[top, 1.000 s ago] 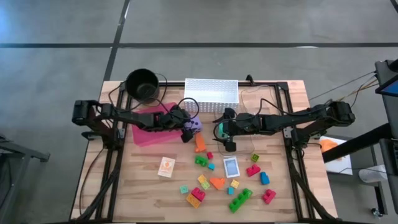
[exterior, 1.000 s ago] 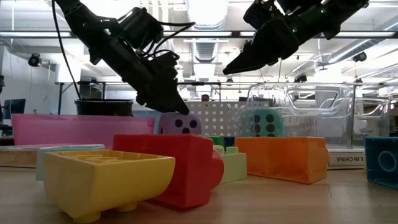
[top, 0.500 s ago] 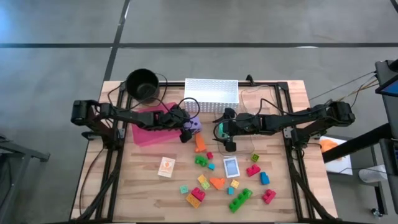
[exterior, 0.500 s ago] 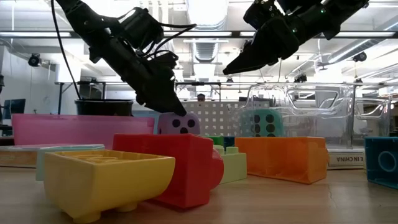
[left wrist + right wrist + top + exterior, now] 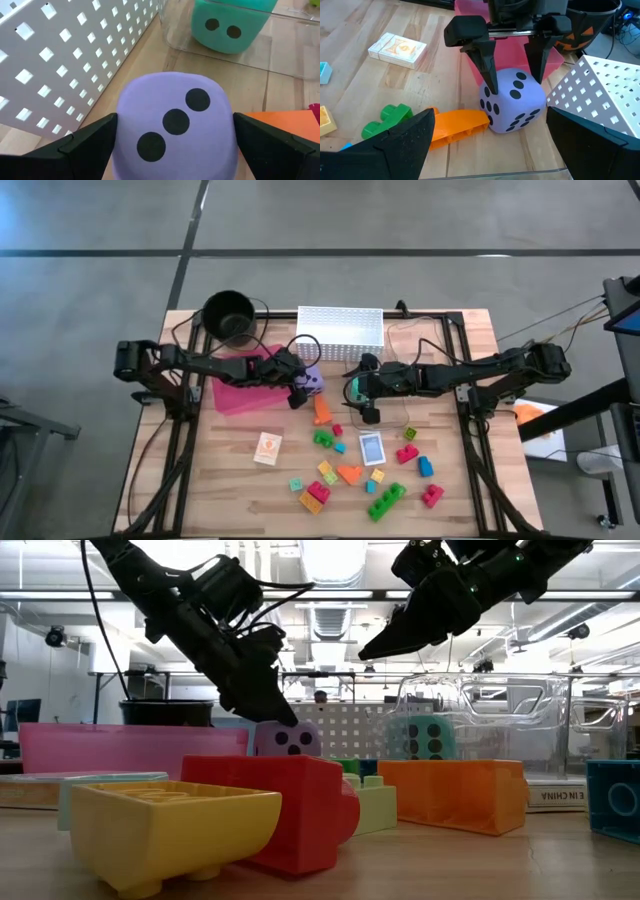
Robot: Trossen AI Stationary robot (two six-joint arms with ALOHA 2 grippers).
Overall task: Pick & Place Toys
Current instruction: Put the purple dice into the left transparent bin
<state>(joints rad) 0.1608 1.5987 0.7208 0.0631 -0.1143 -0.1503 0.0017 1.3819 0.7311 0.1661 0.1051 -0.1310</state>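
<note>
While the black bucket (image 5: pixel 229 314) stands at the table's far left corner, the left arm reaches over the pink tray (image 5: pixel 236 396) just in front of it, and the left gripper (image 5: pixel 302 384) sits at the purple die (image 5: pixel 312 379), its two fingers (image 5: pixel 485 60) spread wide and standing one on each side of the die's upper face without pressing it (the left wrist view shows both tips flanking the three-dot face, the die resting on the wood). Behind the die lies the white perforated basket (image 5: pixel 340 330) at the table's far edge, and just in front of the die lies an orange block (image 5: pixel 321 410), close beside it. Nearer the table's front edge, a small card pack (image 5: pixel 267 448) lies alone to the left of the scattered blocks: green (image 5: pixel 323 438), yellow (image 5: pixel 326 470), red (image 5: pixel 317 495), an orange piece (image 5: pixel 350 474) and another green block (image 5: pixel 385 498). Right of the purple die, the teal die (image 5: pixel 355 389) sits inside a clear plastic container (image 5: pixel 480 725), and the right gripper (image 5: pixel 366 412) hangs above that spot with its fingers apart and holding nothing. A blue-backed card (image 5: pixel 371 448) lies in front of it, then a pink-red block (image 5: pixel 407 453), a blue block (image 5: pixel 425 467) and a red block (image 5: pixel 432 495) towards the right.
</note>
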